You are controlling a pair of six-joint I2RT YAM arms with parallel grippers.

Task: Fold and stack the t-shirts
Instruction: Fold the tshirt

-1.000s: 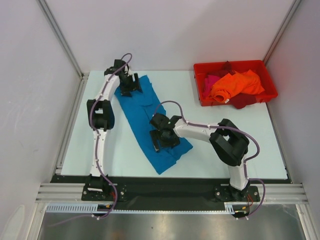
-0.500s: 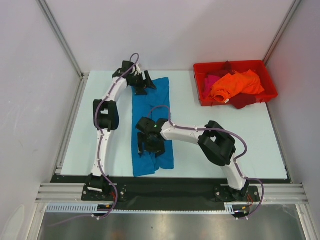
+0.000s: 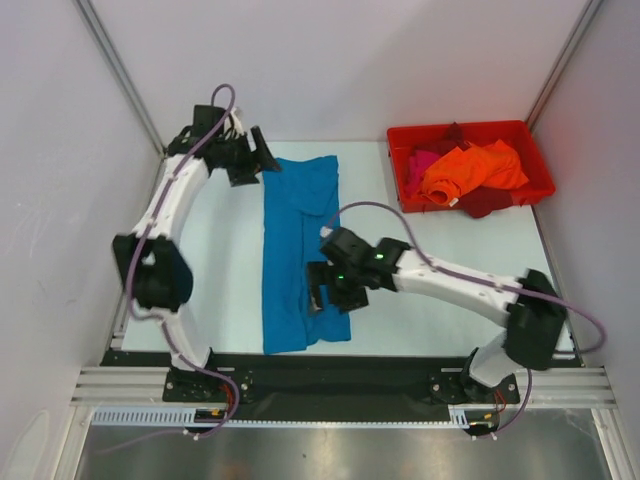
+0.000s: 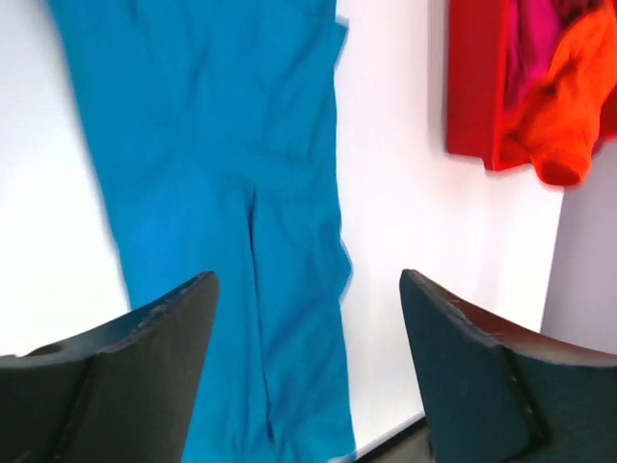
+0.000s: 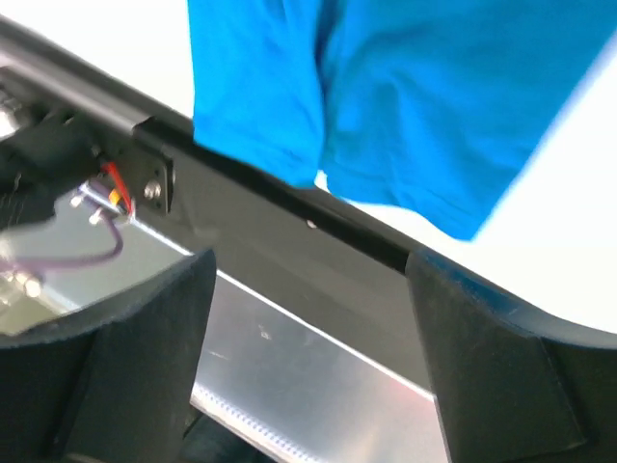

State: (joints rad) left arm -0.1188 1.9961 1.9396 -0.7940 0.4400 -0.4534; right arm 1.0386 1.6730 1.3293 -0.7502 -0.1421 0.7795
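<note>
teal shirt [image 3: 295, 230] lies in a strip from far edge to near edge. left gripper [image 3: 265, 160], far-left corner, spread, empty; right gripper [image 3: 316, 295] spread over its near end.

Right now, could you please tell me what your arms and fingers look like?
The left arm and right arm have white links, bulky black joints and a looping purplish cable each. A green light glows near the right wrist. The fingers are dark, broad wedges.

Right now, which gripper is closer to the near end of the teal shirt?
Right. The right gripper is above the near end of the teal shirt; the left gripper is beside its far left corner.
</note>
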